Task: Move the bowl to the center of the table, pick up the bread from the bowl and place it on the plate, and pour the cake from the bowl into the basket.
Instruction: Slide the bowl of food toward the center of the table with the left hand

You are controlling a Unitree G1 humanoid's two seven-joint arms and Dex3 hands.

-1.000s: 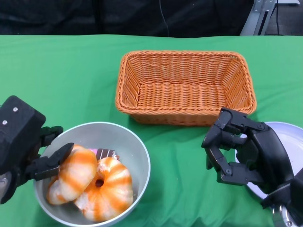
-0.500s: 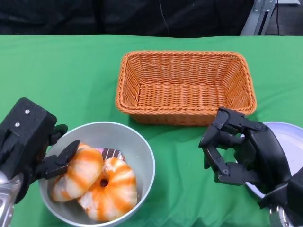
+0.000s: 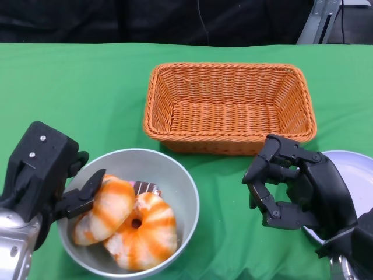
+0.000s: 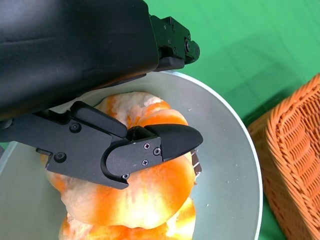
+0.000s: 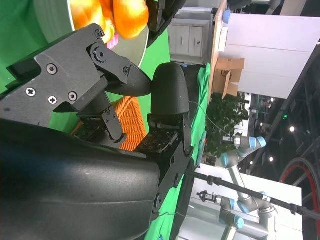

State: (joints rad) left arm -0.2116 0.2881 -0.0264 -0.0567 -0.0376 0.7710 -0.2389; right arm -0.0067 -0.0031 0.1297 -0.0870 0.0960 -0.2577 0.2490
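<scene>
The left hand [image 3: 44, 178] straddled the near-left rim of the grey bowl [image 3: 178, 186], one finger inside against the orange-striped bread [image 3: 105, 207] and the rest outside the wall. The bowl sat near the table's front-left edge, holding two pieces of bread and a dark slice of cake [image 3: 145, 188] wedged behind them. The right hand [image 3: 291, 192] hovered with fingers curled on nothing, just beside the white plate [image 3: 358, 175] at the front-right edge. The woven basket [image 3: 229, 108] stood empty mid-table, beyond both hands.

An open straddle like that seemed prone to slipping or tipping the bowl while sliding it, possibly spilling bread onto the green cloth [image 3: 87, 93]. Behind the table hung dark drapery; the right wrist view showed other robot arms and a plant farther off.
</scene>
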